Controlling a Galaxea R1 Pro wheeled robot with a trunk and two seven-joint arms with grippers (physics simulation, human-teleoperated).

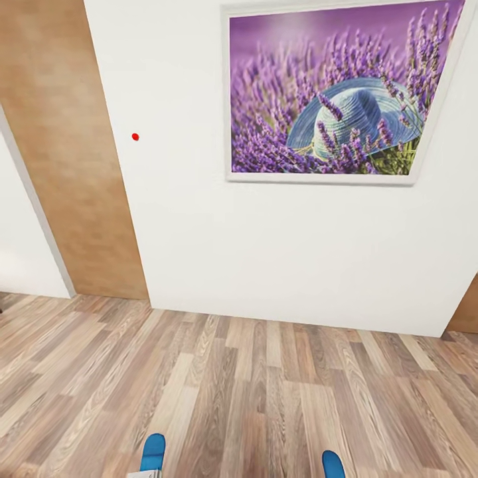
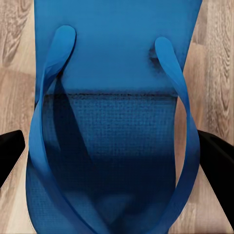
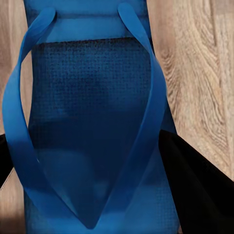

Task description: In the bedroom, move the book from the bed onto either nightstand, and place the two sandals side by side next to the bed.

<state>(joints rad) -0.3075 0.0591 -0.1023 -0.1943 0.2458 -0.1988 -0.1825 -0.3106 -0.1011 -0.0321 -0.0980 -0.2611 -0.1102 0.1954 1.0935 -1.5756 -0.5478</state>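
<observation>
L gripper (image 2: pixel 117 161) clamped one sandal (image 2: pixel 114 97), R gripper (image 3: pixel 92 180) the other (image 3: pixel 87 112), prob. carried together for pairing by bed. Both tips showed low over floor (image 1: pixel 252 385) w/ wall (image 1: pixel 279 252) ahead.

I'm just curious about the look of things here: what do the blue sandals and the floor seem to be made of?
The sandals look like soft foam or rubber: matte blue, with a fine dimpled footbed and smooth, bendy Y-shaped straps. The floor looks like wood planks or laminate: grey-brown boards with visible grain and seams, low sheen. Both are rendered, so this is only how they appear.
</observation>
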